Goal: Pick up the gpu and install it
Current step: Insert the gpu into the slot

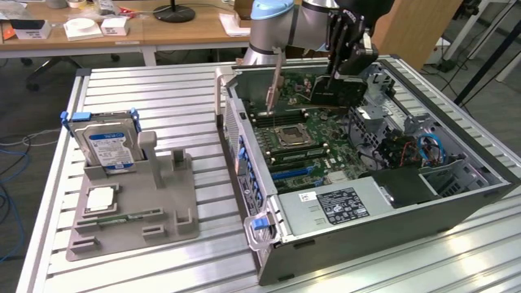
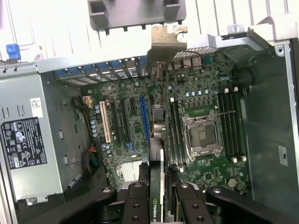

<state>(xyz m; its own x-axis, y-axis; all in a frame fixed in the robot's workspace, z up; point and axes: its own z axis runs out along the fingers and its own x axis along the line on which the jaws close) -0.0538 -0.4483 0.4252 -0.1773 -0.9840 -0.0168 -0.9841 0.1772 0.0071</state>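
Robotics lab: slatted aluminium workbench [image 1: 163,97], opened computer tower [image 1: 366,244], parts fixture [image 1: 175,207], cluttered wooden desks [image 1: 179,33] behind.

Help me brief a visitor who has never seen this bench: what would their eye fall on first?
Probably the open computer case on the exterior view's right, its green circuit board laid bare. Then the black gripper at the case's far end, shut on a dark graphics card held on edge over that board. On the exterior view's left, a blue-labelled hard drive stands upright in a grey holder.
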